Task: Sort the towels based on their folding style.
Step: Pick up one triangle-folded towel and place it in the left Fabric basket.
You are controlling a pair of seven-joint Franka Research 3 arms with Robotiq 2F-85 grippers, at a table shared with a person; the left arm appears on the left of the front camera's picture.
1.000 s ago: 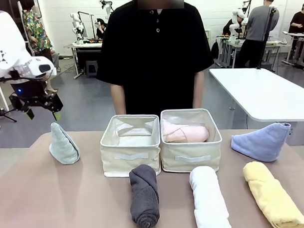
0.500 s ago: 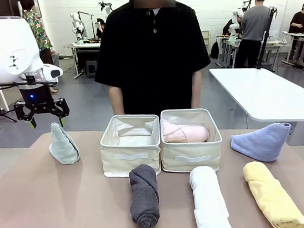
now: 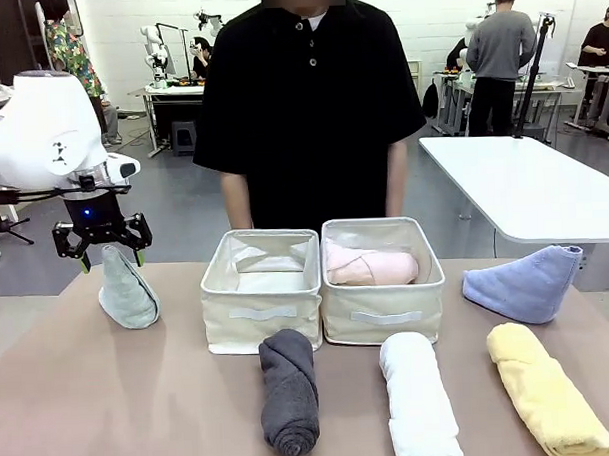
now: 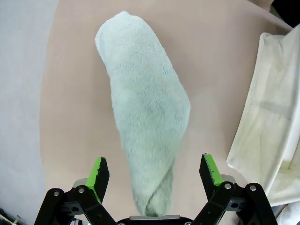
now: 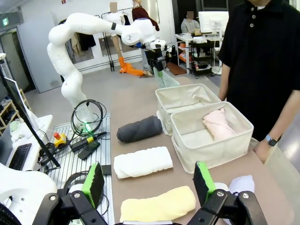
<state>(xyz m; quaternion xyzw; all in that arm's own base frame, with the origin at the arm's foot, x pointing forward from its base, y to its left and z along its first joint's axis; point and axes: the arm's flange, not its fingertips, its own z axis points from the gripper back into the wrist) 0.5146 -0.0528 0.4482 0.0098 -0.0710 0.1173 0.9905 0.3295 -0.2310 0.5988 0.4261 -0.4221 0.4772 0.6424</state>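
A pale green cone-folded towel (image 3: 128, 292) (image 4: 145, 108) stands at the table's left. My left gripper (image 3: 110, 257) (image 4: 154, 169) is open and straddles its tip, one green pad on each side, not touching. A pink rolled towel (image 3: 371, 266) (image 5: 217, 123) lies in the right bin (image 3: 383, 320). The left bin (image 3: 262, 312) holds no towel. Dark grey (image 3: 288, 389), white (image 3: 418, 396) and yellow (image 3: 545, 388) rolls lie along the front. A light blue cone towel (image 3: 527, 282) rests at the right. My right gripper (image 5: 149, 180) hangs open high above the table's right end.
A person in a black shirt (image 3: 310, 108) stands right behind the two bins, arms hanging down. Bare tabletop (image 3: 110, 395) lies in front of the green towel. A white table (image 3: 533, 185) stands beyond the right side.
My left arm has come right and down, from beside the table's left edge to over the green towel. Its open fingers now sit around the cone's tip. The towels have not moved.
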